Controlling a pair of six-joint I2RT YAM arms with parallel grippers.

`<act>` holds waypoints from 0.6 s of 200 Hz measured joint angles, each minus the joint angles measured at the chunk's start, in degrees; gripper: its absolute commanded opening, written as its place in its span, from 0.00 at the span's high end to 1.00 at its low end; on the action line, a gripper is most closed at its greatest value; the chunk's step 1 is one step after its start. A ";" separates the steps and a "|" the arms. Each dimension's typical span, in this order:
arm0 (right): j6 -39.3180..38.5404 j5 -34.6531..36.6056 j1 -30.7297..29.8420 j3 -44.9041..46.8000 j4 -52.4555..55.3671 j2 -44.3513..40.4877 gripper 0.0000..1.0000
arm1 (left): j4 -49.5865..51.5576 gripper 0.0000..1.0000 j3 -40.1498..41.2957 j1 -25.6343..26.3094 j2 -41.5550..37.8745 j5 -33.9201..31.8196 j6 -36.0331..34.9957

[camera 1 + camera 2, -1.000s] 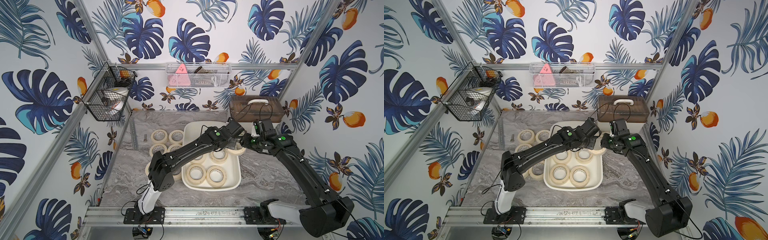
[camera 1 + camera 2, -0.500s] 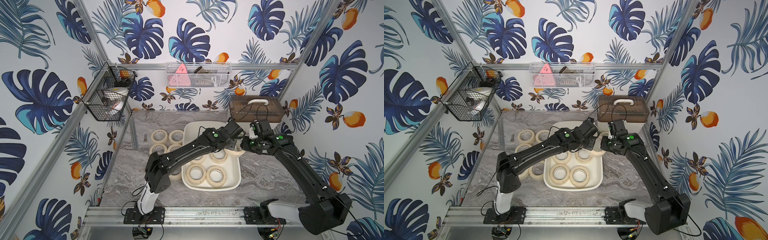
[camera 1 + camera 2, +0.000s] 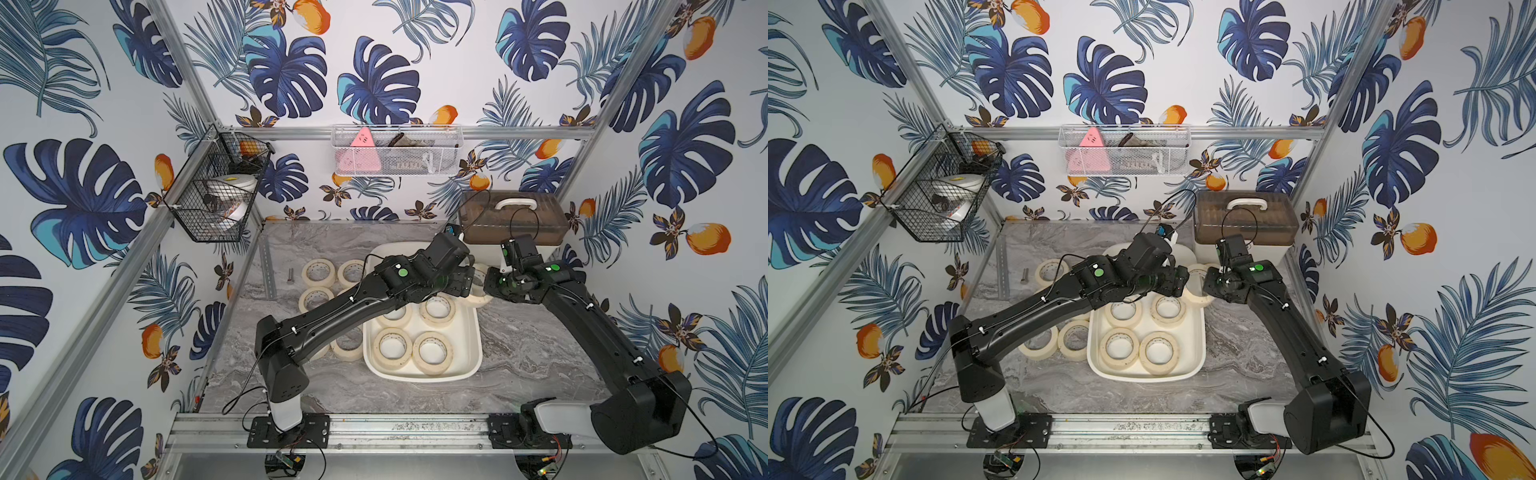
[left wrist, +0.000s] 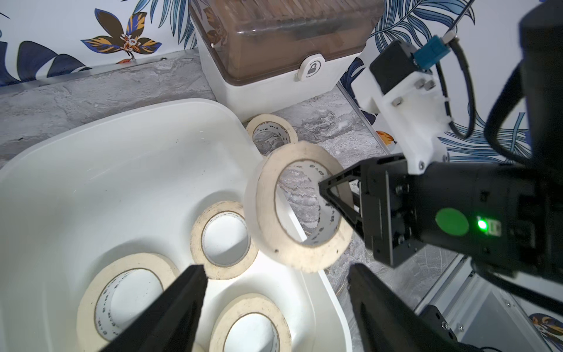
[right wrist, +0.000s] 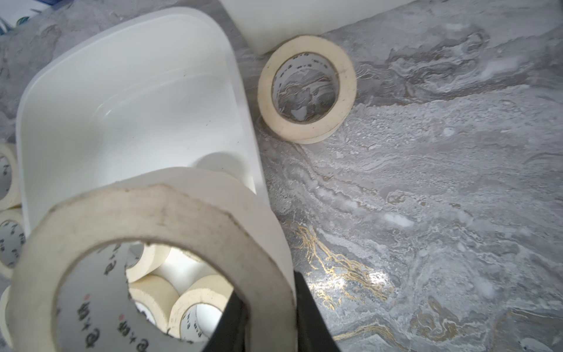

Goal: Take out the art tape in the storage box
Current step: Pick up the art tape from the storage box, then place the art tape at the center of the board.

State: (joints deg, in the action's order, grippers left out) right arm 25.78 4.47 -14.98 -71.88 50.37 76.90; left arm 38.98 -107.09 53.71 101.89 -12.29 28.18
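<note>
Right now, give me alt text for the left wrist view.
The right arm's black fingers pinch the wall of one cream masking-tape roll, held above the rim of the glossy white plastic tub. The left arm's open fingers frame the foreground; more rolls lie inside.

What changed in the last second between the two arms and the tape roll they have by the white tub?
The left pincer opened and let go of the tape roll. The right pincer closed on the roll's wall and now holds it alone, tilted, by the storage box rim. The four rolls lying in the box stayed put.
</note>
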 measured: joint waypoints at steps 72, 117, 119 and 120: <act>2.93 4.22 11.19 -1.31 -5.11 6.10 1.00 | -0.39 0.15 7.61 -2.99 -4.66 -1.27 -0.02; 3.72 6.16 16.26 0.48 -10.67 10.03 1.00 | -0.44 0.14 11.76 -5.07 -7.58 -1.42 0.00; 3.74 6.23 16.46 0.63 -10.88 10.23 1.00 | -0.42 0.14 11.93 -5.16 -7.69 -1.44 0.00; 3.74 6.29 16.61 0.72 -10.97 10.36 1.00 | -0.39 0.14 12.00 -5.20 -7.74 -1.44 0.00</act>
State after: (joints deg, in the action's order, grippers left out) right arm 29.52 10.76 1.63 -71.16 39.40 87.26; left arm 38.59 -95.09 48.51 94.15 -13.74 28.18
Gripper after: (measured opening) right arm 0.224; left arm 0.858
